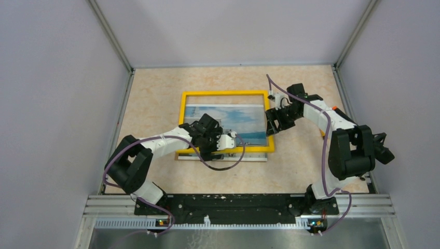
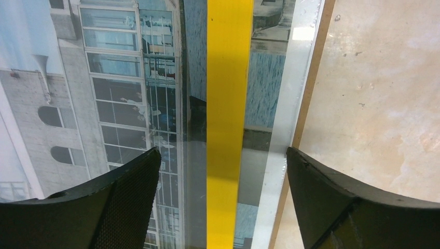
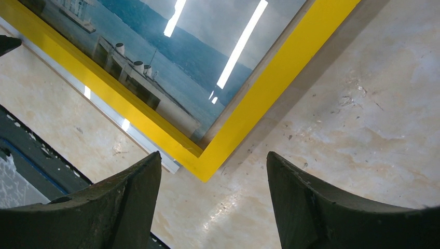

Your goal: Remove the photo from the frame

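The frame (image 1: 225, 94) lies flat on the table with its yellow border up, and the photo (image 1: 244, 119) of a white building, sky and water shows inside it. My left gripper (image 1: 231, 139) is open over the near border. In the left wrist view its fingers (image 2: 129, 202) straddle the yellow bar (image 2: 224, 104), with the photo (image 2: 119, 93) to the left and more of the photo, its white margin and brown back edge (image 2: 310, 104) to the right. My right gripper (image 1: 271, 123) is open and empty at the frame's right side. In the right wrist view it (image 3: 212, 154) hovers just off the frame's corner (image 3: 270, 78).
A strip of the photo and backing (image 1: 228, 157) sticks out beyond the near border. The black base rail (image 1: 228, 205) runs along the near edge of the table. Grey walls (image 1: 57, 104) enclose the left, right and back. Beige tabletop (image 1: 155, 88) surrounds the frame.
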Motion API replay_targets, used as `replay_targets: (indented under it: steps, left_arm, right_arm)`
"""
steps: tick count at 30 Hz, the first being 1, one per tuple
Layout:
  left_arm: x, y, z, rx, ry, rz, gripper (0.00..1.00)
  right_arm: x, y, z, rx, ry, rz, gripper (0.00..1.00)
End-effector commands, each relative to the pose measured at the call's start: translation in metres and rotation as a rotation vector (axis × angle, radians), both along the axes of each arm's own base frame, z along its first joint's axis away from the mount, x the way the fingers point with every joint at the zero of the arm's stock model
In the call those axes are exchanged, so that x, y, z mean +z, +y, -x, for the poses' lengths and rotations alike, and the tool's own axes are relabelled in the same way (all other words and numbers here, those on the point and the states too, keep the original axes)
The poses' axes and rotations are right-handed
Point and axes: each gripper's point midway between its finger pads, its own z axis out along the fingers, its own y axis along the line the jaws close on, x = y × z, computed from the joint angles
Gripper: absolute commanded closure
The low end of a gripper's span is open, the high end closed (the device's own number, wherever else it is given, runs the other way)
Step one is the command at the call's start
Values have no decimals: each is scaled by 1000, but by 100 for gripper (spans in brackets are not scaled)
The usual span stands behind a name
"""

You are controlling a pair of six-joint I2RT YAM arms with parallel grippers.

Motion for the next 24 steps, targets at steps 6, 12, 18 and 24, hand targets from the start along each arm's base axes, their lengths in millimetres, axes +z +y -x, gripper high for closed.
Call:
replay_targets:
  steps: [6, 12, 18, 24]
  left_arm:
    - [18, -18, -48, 90, -141, 60, 19]
    - [21, -21, -57, 103, -157, 76, 28]
    - [26, -27, -49, 84, -79, 124, 31]
    - [58, -33, -59, 195, 67, 265, 27]
  right_arm:
    - [18, -1, -10, 7, -68, -9, 28]
    - [18, 0, -10, 7, -67, -10, 28]
    - [17, 0, -11, 6, -66, -12, 29]
    - [11, -3, -8, -28, -40, -9, 32]
